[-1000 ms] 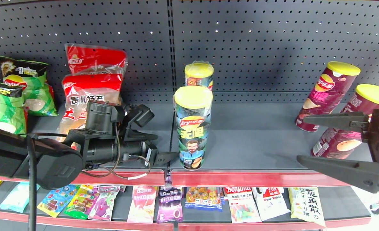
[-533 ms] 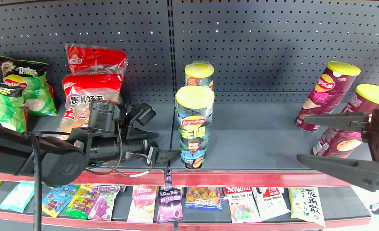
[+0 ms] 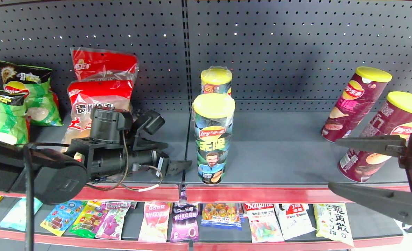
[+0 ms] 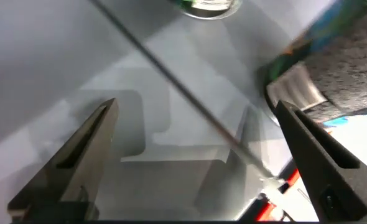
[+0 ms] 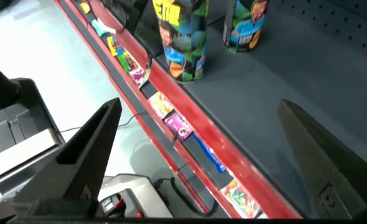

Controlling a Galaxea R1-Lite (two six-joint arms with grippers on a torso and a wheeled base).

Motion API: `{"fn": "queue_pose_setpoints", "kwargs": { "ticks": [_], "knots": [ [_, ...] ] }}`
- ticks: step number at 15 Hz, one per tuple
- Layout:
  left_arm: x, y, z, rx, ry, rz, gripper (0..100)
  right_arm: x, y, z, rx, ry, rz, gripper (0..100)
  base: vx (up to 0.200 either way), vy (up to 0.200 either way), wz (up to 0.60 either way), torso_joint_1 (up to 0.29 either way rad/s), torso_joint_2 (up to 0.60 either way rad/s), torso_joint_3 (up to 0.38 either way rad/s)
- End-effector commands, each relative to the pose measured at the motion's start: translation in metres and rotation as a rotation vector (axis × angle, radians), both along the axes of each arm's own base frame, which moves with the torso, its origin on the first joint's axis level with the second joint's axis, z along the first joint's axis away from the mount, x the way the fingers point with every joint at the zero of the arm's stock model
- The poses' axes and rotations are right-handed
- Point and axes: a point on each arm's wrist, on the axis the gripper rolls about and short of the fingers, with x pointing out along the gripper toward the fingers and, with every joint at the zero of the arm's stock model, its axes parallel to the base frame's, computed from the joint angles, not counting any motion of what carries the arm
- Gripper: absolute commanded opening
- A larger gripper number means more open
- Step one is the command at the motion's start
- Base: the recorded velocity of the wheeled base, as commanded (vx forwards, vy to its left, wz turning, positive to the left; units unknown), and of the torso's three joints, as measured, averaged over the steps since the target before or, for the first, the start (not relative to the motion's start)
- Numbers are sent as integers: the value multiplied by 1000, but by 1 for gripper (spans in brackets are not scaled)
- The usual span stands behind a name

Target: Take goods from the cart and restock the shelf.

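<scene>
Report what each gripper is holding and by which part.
Nothing is held. The left gripper is open and empty beside the front green can; the right gripper is open and empty before the shelf edge.

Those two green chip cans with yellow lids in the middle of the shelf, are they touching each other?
Apart. The right wrist view shows bare shelf between the front can and the rear can.

On the shelf (image 3: 279,153) the front can (image 3: 212,139) stands before the rear can (image 3: 216,81), bags (image 3: 99,89) left, leaning cans (image 3: 356,104) right.
</scene>
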Motion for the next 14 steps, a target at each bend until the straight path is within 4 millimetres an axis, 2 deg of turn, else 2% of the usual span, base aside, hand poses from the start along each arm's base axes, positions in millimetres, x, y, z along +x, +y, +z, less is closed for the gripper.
{"fn": "queue_pose_setpoints", "kwargs": {
  "ticks": [1, 2, 3, 4, 5, 6, 7, 8, 10, 11, 13, 14],
  "knots": [
    [-18, 21, 21, -20, -56, 47, 100, -13, -8, -9, -1, 0, -8, 100, 0, 0, 0, 0, 0, 0],
    [-37, 32, 31, -25, -87, 72, 100, -25, -14, -17, -2, -1, -11, 100, 0, 0, 0, 0, 0, 0],
    [-65, 43, 38, -26, -113, 106, 100, -39, -21, -27, -1, -4, -16, 100, 0, 0, 0, 0, 0, 0],
    [-94, 55, 40, -33, -128, 137, 100, -52, -29, -36, 1, -13, -40, 100, 0, 0, 0, 0, 0, 0],
    [-109, 61, 39, -38, -134, 156, 100, -57, -33, -41, 3, -17, -54, 100, 0, 0, 0, 0, 0, 0],
    [-138, 73, 37, -47, -145, 203, 100, -67, -40, -50, 7, -27, -87, 100, 0, 0, 0, 0, 0, 0],
    [-177, 90, 30, -54, -143, 277, 100, -79, -49, -63, 5, -40, -166, 100, 0, 0, 0, 0, 0, 0],
    [-204, 102, 23, -56, -139, 331, 100, -87, -55, -70, -7, -37, -255, 100, 0, 0, 0, 0, 0, 0],
    [-247, 122, 13, -47, -152, 448, 100, -101, -65, -78, -57, -8, -512, 100, 0, 0, 0, 0, 0, 0],
    [-259, 127, 9, -36, -151, 467, 100, -105, -67, -79, -67, -10, -569, 100, 0, 0, 0, 0, 0, 0],
    [-308, 145, -15, -31, -136, 526, 100, -122, -71, -88, -96, -41, -746, 100, 0, 0, 0, 0, 0, 0],
    [-324, 149, -28, -54, -101, 615, 100, -133, -72, -98, -125, -20, -817, 100, 0, 0, 0, 0, 0, 0]
  ]
}}
